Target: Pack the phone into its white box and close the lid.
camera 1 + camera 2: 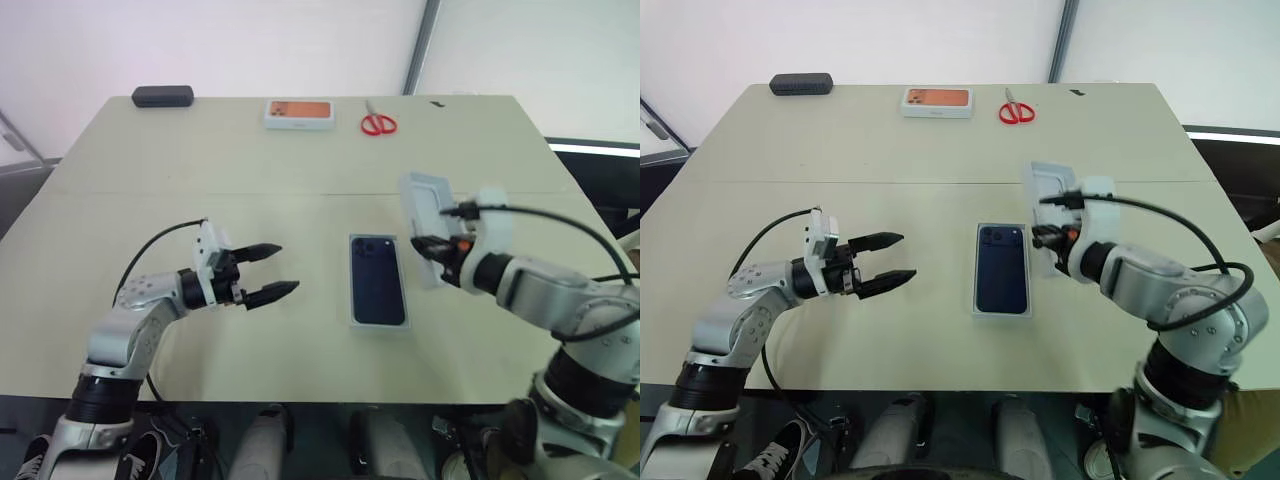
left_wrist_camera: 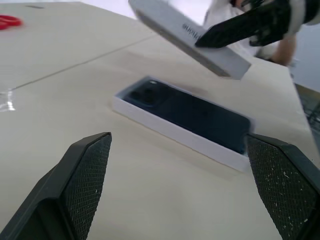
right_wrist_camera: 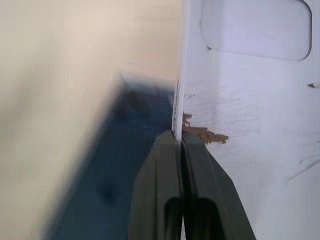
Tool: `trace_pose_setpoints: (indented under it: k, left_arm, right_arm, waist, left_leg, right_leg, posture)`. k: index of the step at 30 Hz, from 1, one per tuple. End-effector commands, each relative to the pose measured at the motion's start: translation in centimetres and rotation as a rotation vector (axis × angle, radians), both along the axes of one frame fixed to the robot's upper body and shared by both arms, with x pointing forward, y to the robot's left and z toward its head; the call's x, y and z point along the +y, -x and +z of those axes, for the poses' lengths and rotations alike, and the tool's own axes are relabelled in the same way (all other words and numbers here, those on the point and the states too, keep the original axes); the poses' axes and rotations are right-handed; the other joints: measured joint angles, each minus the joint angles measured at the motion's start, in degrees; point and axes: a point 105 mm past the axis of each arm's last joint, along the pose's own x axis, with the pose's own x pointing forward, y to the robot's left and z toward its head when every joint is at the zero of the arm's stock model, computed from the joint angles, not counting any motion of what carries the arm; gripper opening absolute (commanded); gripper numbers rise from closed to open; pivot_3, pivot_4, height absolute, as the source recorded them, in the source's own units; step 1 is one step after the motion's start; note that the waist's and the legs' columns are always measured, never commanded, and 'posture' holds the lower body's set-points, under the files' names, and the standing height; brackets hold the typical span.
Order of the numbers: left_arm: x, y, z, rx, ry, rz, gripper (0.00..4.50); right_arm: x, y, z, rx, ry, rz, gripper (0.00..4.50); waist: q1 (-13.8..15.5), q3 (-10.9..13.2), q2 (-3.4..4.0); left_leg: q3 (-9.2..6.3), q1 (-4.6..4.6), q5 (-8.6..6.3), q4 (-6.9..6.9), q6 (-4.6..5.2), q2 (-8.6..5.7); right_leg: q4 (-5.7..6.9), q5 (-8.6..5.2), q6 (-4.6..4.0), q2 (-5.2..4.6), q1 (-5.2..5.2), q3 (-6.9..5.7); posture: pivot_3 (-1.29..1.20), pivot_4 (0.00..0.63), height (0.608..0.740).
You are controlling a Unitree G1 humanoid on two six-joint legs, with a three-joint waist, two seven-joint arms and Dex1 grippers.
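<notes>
Right now I have the right claw [image 1: 432, 247] pressed together on one side wall of the deep white cardboard lid [image 1: 425, 210], its two black fingers pinching that thin wall between them; the right wrist view shows the wall edge running straight into the closed jaws. The lid hangs tilted, lifted off the beige worktop [image 1: 200, 170], at about three o'clock from the shallow white cardboard tray [image 1: 379, 324], just beside it and partly over its right edge. Inside that tray the slim dark navy phone [image 1: 378, 279] lies flat, camera cluster at the far end, so packing looks done and only closing remains.

My left claw [image 1: 266, 271] is spread wide and empty, at nine o'clock from the tray, well apart from it, fingers aimed toward it.

Farther out, sit a white box with an orange picture [image 1: 299, 113] at about eleven o'clock, red-handled scissors [image 1: 378, 122] at twelve and a black oblong case [image 1: 162, 96] at the far left corner.

My worry is the grip: one thin wall, lid askew. Lowered crooked, I reckon it could catch the tray rim and shove the unbraced tray aside, or pivot and slip from the pinch.
</notes>
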Motion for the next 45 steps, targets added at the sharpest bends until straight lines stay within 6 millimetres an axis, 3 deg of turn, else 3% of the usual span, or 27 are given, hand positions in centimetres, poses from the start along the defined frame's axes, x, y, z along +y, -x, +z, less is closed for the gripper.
trace_pose_setpoints:
  k: [1,9,18,21,25,28,32,37,40,45]
  left_arm:
    - [0.5,-0.9,1.4,-0.052,0.037,0.07,4.46]
    - [0.7,-1.7,2.4,-0.072,0.074,0.144,4.46]
    - [1.1,-2.1,3.2,-0.077,0.117,0.192,4.46]
    - [0.6,-1.9,3.2,-0.052,0.144,0.168,3.55]
    - [0.2,-1.4,3.2,-0.047,0.143,0.15,1.52]
    - [0.2,-1.1,2.4,-0.045,0.099,0.153,0.07]
    - [-0.6,-0.6,1.2,-0.01,0.082,0.142,0.02]
    - [-2.4,0.0,-1.1,0.049,0.076,0.113,0.02]
    - [-4.0,-0.2,-2.0,0.062,0.076,0.091,0.0]
    - [-6.8,-0.8,-2.3,0.064,0.106,0.057,0.0]
  right_arm:
    - [2.0,-0.4,2.3,-0.05,-0.269,0.09,0.04]
    - [7.0,1.8,2.7,0.08,-0.699,0.376,0.04]
    - [10.0,3.2,1.4,0.245,-0.802,0.422,0.04]
    - [10.8,3.2,0.6,0.295,-0.843,0.437,0.0]
    - [11.7,2.9,0.5,0.326,-0.889,0.438,0.0]
    - [11.3,2.3,-1.6,0.365,-0.845,0.379,0.0]
    - [10.5,2.4,-4.2,0.389,-0.781,0.33,0.0]
    - [9.7,1.8,-4.2,0.366,-0.812,0.286,0.0]
    - [9.1,1.3,-4.0,0.351,-0.829,0.261,0.97]
    - [7.8,1.0,-3.7,0.27,-0.732,0.241,3.47]
  waist:
    - [-0.2,0.0,0.02]
    - [-0.3,0.0,0.06]
    - [-1.4,0.0,0.1]
    - [-1.6,0.0,0.1]
    - [-1.7,0.0,0.11]
    - [-1.7,0.0,0.11]
    - [-1.4,0.0,0.11]
    - [-1.4,0.0,0.11]
    - [-1.4,0.0,0.11]
    - [-0.5,0.0,0.11]
  left_leg:
    - [0.02,0.0,0.0,-0.01,0.0,0.0]
    - [0.01,0.0,0.0,-0.06,0.0,0.01]
    - [0.04,0.0,0.01,-0.01,0.01,0.1]
    - [0.04,0.0,0.01,-0.02,0.01,0.12]
    - [0.06,0.0,0.01,-0.01,0.01,0.13]
    - [0.06,0.0,0.01,-0.01,0.01,0.13]
    - [0.07,0.0,0.0,-0.03,0.01,0.13]
    - [0.07,0.01,0.0,-0.01,0.01,0.13]
    - [0.06,0.01,0.0,-0.02,0.0,0.14]
    - [0.11,-0.01,0.0,0.01,0.01,0.11]
  right_leg:
    - [0.01,0.0,0.01,-0.01,-0.01,0.03]
    - [0.2,0.01,0.0,-0.03,-0.12,0.04]
    - [0.19,0.0,-0.01,0.09,-0.12,0.09]
    - [0.2,0.0,-0.01,0.11,-0.13,0.08]
    - [0.2,0.01,-0.02,0.11,-0.14,0.1]
    - [0.19,0.01,-0.02,0.11,-0.14,0.1]
    - [0.15,0.0,-0.03,0.1,-0.12,0.1]
    - [0.13,0.0,-0.05,0.09,-0.1,0.11]
    - [0.13,-0.01,-0.06,0.09,-0.1,0.1]
    - [0.06,0.0,-0.04,0.08,-0.08,0.12]
  posture:
    - [0.0,0.15,0.74]
    - [0.0,0.15,0.74]
    - [0.0,0.15,0.74]
    - [0.0,0.15,0.74]
    - [0.0,0.15,0.74]
    - [0.0,0.15,0.74]
    - [0.0,0.15,0.74]
    - [0.0,0.15,0.74]
    - [0.0,0.15,0.74]
    - [0.0,0.15,0.74]
